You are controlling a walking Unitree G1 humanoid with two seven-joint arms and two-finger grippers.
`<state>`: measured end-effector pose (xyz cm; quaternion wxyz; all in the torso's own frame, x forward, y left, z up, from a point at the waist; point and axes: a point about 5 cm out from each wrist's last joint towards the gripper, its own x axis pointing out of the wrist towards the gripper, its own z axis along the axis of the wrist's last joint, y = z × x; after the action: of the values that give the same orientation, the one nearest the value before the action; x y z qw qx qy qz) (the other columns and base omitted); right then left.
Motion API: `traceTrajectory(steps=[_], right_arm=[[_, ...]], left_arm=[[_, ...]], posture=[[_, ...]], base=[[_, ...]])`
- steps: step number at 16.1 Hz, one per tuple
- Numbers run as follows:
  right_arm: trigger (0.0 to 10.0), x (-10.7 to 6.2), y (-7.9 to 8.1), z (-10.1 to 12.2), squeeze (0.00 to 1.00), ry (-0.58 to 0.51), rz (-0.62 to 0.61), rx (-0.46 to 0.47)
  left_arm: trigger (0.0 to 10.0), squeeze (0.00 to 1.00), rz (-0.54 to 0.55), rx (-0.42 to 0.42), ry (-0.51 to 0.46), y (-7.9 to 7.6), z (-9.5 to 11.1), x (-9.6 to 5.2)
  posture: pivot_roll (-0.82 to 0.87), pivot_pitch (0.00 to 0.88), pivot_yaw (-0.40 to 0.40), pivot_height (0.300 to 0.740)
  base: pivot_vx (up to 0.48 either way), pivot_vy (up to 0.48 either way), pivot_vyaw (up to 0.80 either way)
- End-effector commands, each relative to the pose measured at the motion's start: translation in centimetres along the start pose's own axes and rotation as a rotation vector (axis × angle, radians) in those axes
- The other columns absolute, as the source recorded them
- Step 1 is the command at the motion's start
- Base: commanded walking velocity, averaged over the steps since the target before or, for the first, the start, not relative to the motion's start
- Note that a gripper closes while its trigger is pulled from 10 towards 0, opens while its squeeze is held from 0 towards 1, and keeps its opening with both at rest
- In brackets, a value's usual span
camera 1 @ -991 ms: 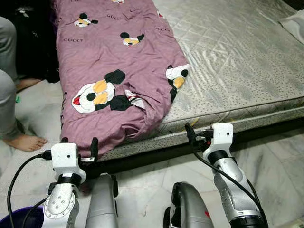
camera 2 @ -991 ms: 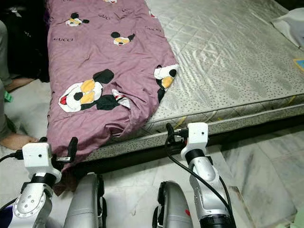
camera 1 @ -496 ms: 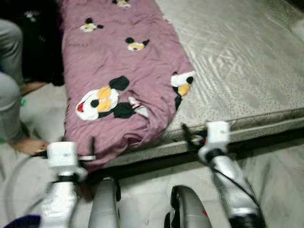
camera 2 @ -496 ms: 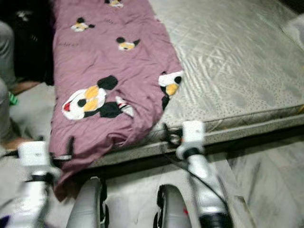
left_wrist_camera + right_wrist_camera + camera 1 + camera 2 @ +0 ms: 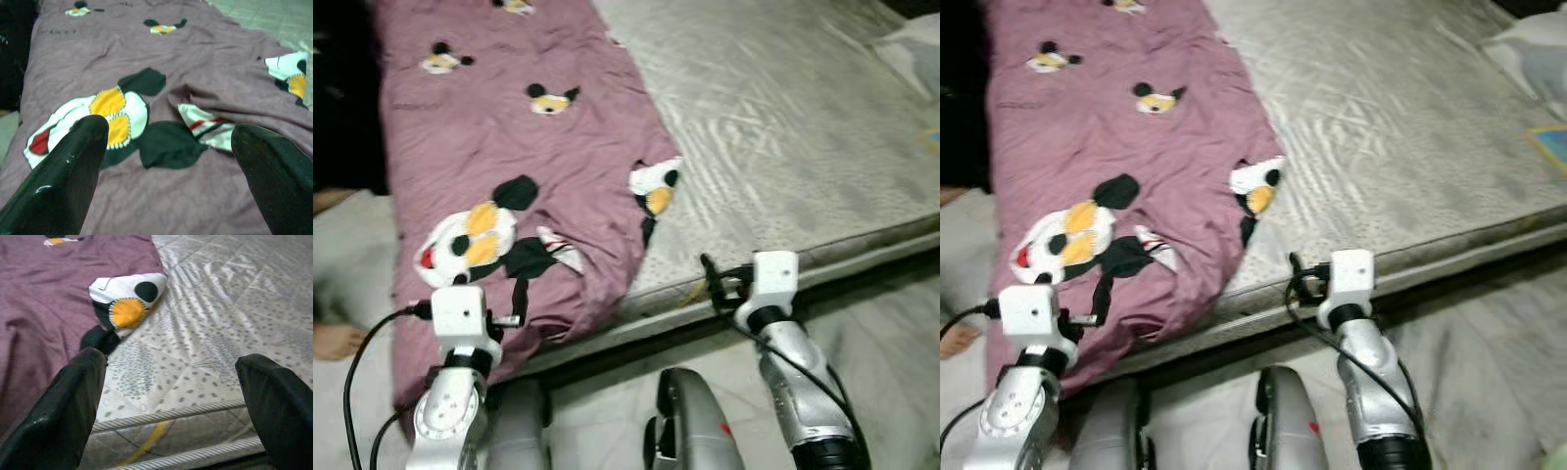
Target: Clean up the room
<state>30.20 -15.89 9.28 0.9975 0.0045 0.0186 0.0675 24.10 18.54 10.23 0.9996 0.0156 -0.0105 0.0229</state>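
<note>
- So the purple blanket (image 5: 509,147) with the cartoon mouse prints was lying along the left half of the frame, spread over the grey quilted mattress (image 5: 783,127), and its lower end drooped over the mattress edge toward the floor (image 5: 891,333).
- Left end effector (image 5: 166,161) was at the lower left of the frame, fingers spread wide apart, hovering just over the blanket's big mouse print, gripping nothing.
- Right end effector (image 5: 171,401) sat lower center-right, fingers apart too, empty, at the mattress edge near the blanket's folded corner (image 5: 128,296).
- A bare foot (image 5: 331,341) showed at the far left edge on the floor.
</note>
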Motion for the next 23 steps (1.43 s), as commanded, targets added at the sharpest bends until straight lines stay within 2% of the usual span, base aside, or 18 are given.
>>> traceTrajectory(steps=[1, 5, 11, 16, 23], right_arm=[[10.0, 0.0, 0.9, -0.4, 0.0, 0.01, 0.021, 0.006], [10.0, 0.0, 0.9, -0.4, 0.0, 0.011, 0.023, 0.009], [10.0, 0.0, 1.0, -0.4, 0.0, 0.002, 0.028, 0.026], [10.0, -0.1, 1.1, -0.4, 0.0, 0.003, 0.042, 0.035], [10.0, 0.3, 2.4, -0.3, 0.0, 0.008, 0.137, 0.03]], left_arm=[[10.0, 0.0, 0.032, 0.015, 0.041, 0.9, -0.8, -0.6], [10.0, 0.0, 0.03, 0.014, 0.043, 0.8, -0.8, -0.6], [10.0, 0.0, 0.027, 0.014, 0.045, 0.7, -0.9, -0.6], [10.0, 0.0, 0.03, 0.014, 0.045, 0.7, -0.9, -0.7], [10.0, 0.0, 0.048, 0.013, 0.045, 0.8, -0.8, -0.7]], posture=[[0.05, 0.237, -0.05, 0.604], [0.05, 0.235, -0.05, 0.604], [0.05, 0.23, -0.052, 0.604], [0.05, 0.232, -0.052, 0.55], [0.05, 0.255, -0.057, 0.545]], base=[[0.0, 0.0, 0.79], [0.0, 0.0, 0.68], [0.0, 0.0, 0.0], [0.0, 0.0, 0.0], [0.0, 0.0, 0.0]])
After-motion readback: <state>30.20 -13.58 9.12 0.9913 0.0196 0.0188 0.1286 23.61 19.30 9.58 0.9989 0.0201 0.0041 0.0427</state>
